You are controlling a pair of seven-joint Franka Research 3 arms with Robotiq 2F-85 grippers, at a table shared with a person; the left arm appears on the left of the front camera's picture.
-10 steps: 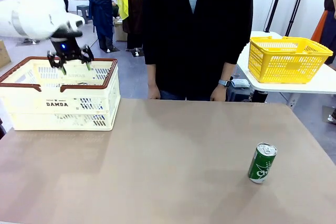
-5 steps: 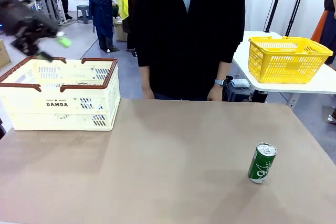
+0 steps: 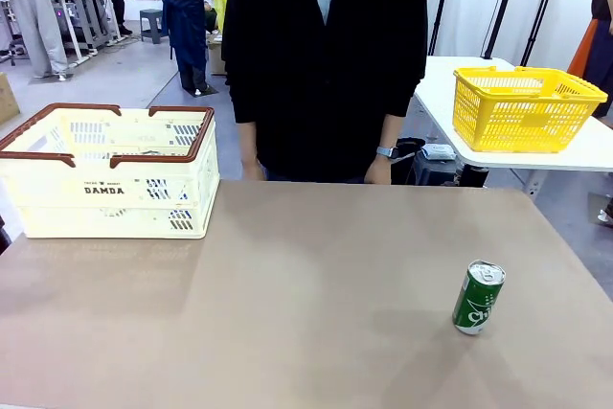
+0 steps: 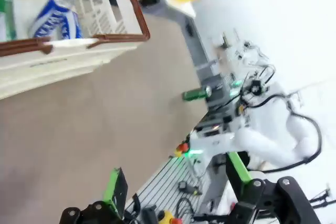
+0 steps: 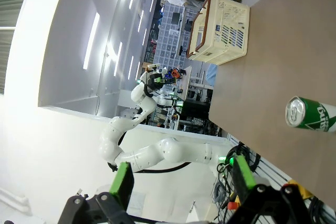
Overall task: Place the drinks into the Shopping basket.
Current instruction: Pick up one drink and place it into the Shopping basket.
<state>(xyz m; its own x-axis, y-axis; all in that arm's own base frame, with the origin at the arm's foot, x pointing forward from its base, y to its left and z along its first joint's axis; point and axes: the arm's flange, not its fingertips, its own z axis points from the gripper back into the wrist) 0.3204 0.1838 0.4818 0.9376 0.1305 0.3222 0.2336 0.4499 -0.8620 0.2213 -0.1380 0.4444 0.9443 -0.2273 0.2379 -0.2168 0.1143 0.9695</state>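
One green can point(image 3: 479, 297) stands alone lower right on the tabletop point(image 3: 306, 275); one basket point(image 3: 105, 171) upper left; left fingers point(image 4: 115, 190) and right fingers point(image 5: 124, 181) apart.

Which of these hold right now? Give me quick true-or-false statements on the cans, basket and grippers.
1. A green can stands upright on the table. True.
2. A blue can lies inside the basket. True.
3. The left gripper holds a can. False: its jaws are open and empty, above the table.
4. The green can sits right beside the basket. False: it is near the table's right side, and the basket is at the far left.
5. The right gripper is open. True.
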